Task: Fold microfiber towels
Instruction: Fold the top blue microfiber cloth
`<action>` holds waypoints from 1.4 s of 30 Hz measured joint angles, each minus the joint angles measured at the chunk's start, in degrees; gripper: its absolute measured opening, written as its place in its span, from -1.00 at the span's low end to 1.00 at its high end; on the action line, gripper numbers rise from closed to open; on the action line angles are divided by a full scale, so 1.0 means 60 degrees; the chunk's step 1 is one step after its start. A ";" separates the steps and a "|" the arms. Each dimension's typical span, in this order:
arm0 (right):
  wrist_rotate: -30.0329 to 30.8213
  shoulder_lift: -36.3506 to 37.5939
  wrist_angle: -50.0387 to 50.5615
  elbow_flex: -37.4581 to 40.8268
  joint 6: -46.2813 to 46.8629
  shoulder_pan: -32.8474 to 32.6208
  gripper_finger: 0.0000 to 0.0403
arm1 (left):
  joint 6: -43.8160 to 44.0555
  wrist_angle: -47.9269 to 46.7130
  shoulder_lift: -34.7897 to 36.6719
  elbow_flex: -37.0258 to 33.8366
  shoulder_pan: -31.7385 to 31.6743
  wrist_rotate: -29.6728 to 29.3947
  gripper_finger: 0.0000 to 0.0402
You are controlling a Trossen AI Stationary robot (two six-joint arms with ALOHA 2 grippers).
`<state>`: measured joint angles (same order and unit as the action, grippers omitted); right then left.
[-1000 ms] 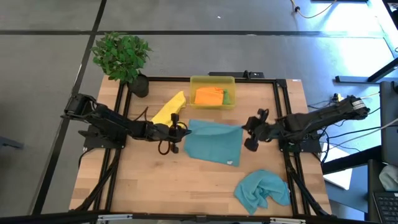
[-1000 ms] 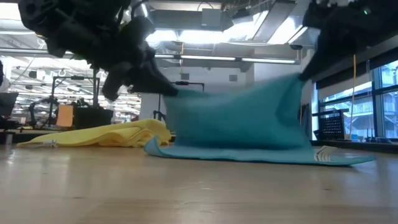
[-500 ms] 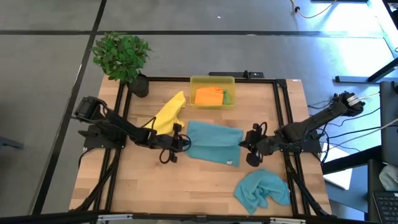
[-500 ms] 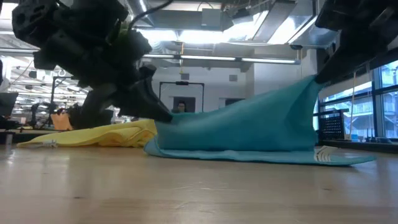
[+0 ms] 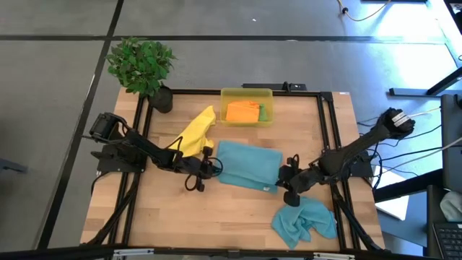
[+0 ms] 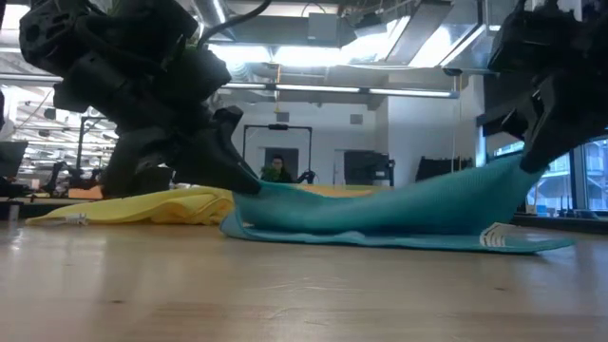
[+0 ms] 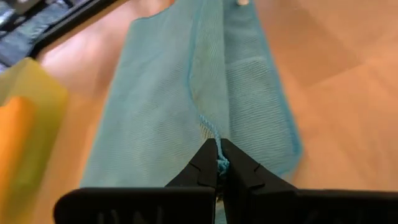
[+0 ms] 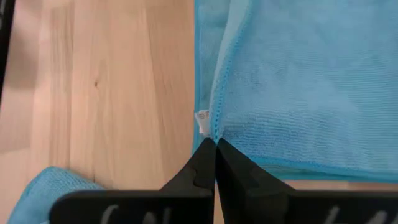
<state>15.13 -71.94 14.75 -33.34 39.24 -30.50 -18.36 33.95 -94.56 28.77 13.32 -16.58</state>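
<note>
A teal-blue towel lies mid-table, doubled over on itself, with its lower layer flat on the wood. My left gripper is shut on its left corner. My right gripper is shut on its right corner, which it holds higher in the low view. A yellow towel lies bunched up behind my left gripper. A second teal-blue towel lies crumpled at the near right. Orange and green towels sit in the yellow bin. My left gripper pinches the upper layer's left corner at its stitched edge between its two fingertips. It comes slanting down from the table's left. The corner hangs just above the lower layer. My right gripper pinches the upper layer's right corner between its two fingertips, beside the white label, slanting down from the table's right. That corner is lifted clear, and the layer slopes down from it toward the left gripper.
A potted plant stands at the far left corner. A black frame rail runs along the table's sides. Bare wood lies at the near left.
Both grippers have gone down and toward the table's near edge, staying shut. They carried the towel's upper layer over the lower one. The raised cloth has sunk from a tall sheet to a low slope, and the lower layer has stayed on the table.
</note>
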 joint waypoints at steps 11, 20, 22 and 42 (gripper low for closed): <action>-0.0388 -0.0632 -0.0606 -0.0004 -0.0036 -0.0007 -0.96 | 0.0468 -0.0396 0.0000 0.0000 -0.0004 0.0823 -1.00; -0.0388 -0.0608 -0.0726 -0.0004 -0.0044 -0.0007 -0.95 | 0.0496 -0.0683 0.0000 0.0000 -0.0011 -0.0138 -1.00; -0.0388 -0.0608 -0.0735 -0.0004 -0.0047 -0.0007 -0.95 | 0.0495 -0.0676 0.0000 0.0000 -0.0011 -0.0215 -1.00; -0.0392 -0.0608 -0.0784 -0.0004 -0.0049 -0.0007 -0.95 | 0.0588 -0.1296 0.0004 0.0000 0.0199 0.1934 -0.72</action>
<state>12.78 -75.59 10.04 -33.36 38.95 -30.55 -14.83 26.18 -94.54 28.77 14.52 -4.97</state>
